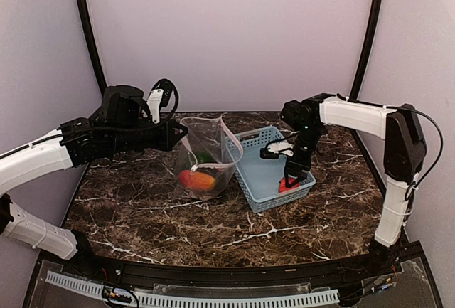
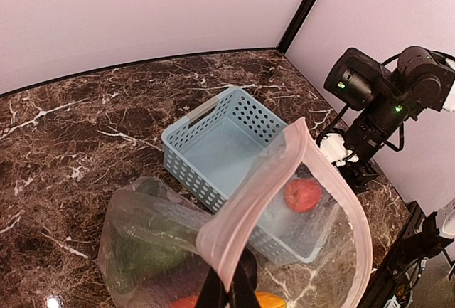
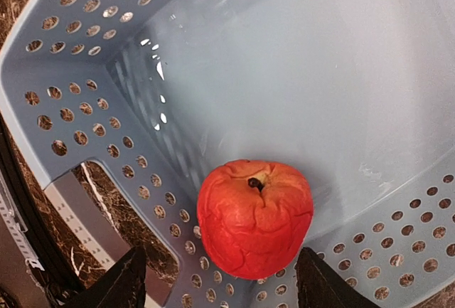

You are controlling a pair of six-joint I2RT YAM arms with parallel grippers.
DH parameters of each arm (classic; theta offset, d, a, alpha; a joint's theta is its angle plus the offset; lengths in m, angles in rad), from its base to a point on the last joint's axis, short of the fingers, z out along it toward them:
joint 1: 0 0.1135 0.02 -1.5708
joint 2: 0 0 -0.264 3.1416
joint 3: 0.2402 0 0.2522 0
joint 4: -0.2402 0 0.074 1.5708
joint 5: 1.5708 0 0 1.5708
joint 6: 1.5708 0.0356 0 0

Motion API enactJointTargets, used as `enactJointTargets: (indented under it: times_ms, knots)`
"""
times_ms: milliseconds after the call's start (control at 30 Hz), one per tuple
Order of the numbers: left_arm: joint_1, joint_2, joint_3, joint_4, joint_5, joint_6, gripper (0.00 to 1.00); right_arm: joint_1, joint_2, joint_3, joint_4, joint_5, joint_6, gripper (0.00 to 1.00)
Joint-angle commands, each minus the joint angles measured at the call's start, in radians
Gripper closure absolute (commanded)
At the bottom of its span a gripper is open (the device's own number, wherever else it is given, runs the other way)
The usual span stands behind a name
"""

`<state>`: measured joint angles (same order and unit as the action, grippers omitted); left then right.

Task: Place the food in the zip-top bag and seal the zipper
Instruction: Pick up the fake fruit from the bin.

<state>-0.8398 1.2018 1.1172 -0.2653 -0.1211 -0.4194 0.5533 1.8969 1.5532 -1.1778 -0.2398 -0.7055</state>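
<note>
While overhead half-hides it | right wrist: red fruit between fingers

In the top view, the red food at centre right sat mostly hidden behind the right hand. In the right wrist view the bottom edge cut off all but that hand's fingertips, and every edge cropped the basket. In the left wrist view the bottom edge cut off most of the left hand and an orange food; green food showed blurred through the zip-top bag.
</note>
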Motion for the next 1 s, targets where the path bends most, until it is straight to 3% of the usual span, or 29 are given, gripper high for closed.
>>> enactJointTargets:
  times_ms: [0,267,733,967]
  knots:
    - [0.006,-0.038,-0.017,0.002,-0.012,-0.008,0.99,-0.006,0.040,-0.013,0.022,0.041,-0.001,0.30]
    - [0.006,-0.038,-0.024,0.011,-0.009,-0.012,0.99,-0.006,0.074,-0.033,0.049,0.080,0.011,0.30]
    - [0.005,-0.044,-0.028,0.009,0.001,-0.017,0.99,-0.007,0.115,-0.023,0.065,0.104,0.032,0.40]
    - [0.005,-0.044,-0.028,0.008,0.004,-0.021,0.99,-0.008,0.109,0.006,0.056,0.085,0.037,0.55]
